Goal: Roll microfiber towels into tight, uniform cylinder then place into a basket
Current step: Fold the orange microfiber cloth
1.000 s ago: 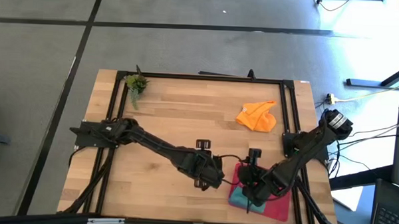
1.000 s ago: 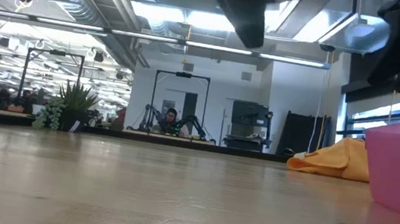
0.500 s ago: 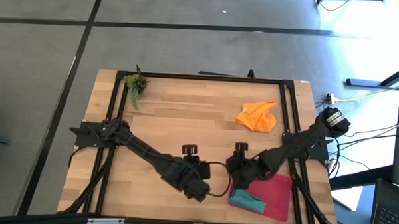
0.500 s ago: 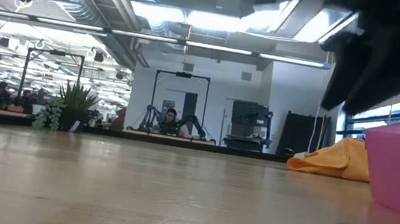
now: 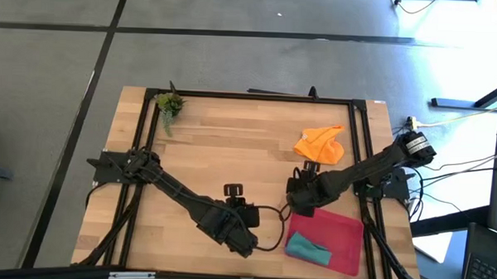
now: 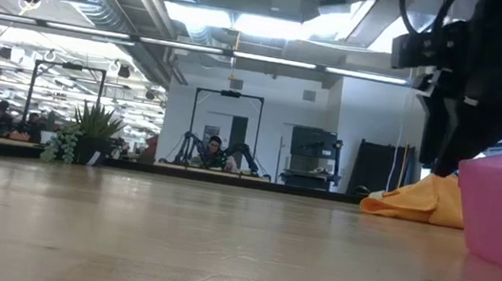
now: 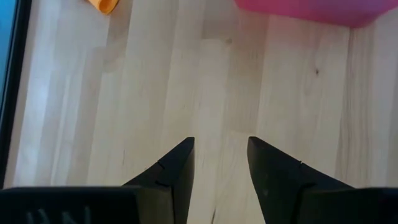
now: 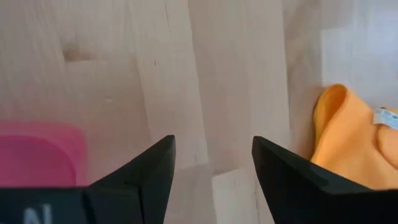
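Observation:
The rolled teal towel (image 5: pixel 311 249) lies inside the red-pink basket (image 5: pixel 346 232) at the near right, with no gripper on it. The orange towel (image 5: pixel 320 145) lies crumpled on the wood beyond the basket, and shows in the low view (image 6: pixel 416 201) and the right wrist view (image 8: pixel 348 134). My right gripper (image 5: pixel 294 199) hangs open over bare wood between the basket's far left corner (image 8: pixel 34 152) and the orange towel. My left gripper (image 5: pixel 253 232) stands open above bare wood (image 7: pixel 221 140), left of the basket (image 7: pixel 311 9).
A small green potted plant stands at the far left corner. Black frame rails (image 5: pixel 140 144) run along the table's left and right sides. Bare wood spans the table's middle and left. Beyond the table is a room with other rigs and a person (image 6: pixel 211 150).
My right gripper has left the space over the basket and gone toward the far edge and the orange towel. My left gripper has drawn back toward the table's left and near edge. The teal towel, partly covered by my right gripper before, now shows in the basket.

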Robot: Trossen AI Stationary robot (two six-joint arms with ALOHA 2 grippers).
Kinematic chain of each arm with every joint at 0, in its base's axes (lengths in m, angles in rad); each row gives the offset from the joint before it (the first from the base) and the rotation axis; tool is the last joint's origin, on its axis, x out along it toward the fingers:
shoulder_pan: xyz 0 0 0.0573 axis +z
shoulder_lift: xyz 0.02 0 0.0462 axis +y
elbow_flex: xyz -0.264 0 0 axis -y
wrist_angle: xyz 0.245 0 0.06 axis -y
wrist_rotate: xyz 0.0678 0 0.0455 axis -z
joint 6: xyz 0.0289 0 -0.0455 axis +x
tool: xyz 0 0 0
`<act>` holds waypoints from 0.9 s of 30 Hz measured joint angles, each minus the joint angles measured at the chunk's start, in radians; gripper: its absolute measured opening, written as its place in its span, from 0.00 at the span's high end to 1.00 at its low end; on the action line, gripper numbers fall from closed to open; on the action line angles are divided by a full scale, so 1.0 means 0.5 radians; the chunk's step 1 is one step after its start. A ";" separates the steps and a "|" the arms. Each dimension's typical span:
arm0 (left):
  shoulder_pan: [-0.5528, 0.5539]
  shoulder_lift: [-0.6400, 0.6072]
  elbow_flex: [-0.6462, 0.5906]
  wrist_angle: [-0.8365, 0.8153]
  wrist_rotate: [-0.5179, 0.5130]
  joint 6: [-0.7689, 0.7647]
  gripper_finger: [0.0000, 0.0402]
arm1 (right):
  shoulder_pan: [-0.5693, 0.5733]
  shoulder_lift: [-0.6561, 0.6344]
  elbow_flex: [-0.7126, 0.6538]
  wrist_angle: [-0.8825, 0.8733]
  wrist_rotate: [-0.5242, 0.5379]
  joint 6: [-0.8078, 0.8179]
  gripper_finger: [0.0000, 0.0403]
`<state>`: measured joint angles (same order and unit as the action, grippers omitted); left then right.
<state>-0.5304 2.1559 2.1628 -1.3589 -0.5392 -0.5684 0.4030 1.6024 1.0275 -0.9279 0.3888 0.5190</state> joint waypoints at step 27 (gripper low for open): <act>-0.148 0.002 0.000 -0.096 0.013 -0.243 0.65 | 0.104 0.005 -0.010 0.251 -0.535 -0.166 0.46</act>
<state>-0.6044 2.1571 2.1628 -1.4071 -0.5327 -0.6897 0.4550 1.6047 1.0225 -0.8026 0.1214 0.4358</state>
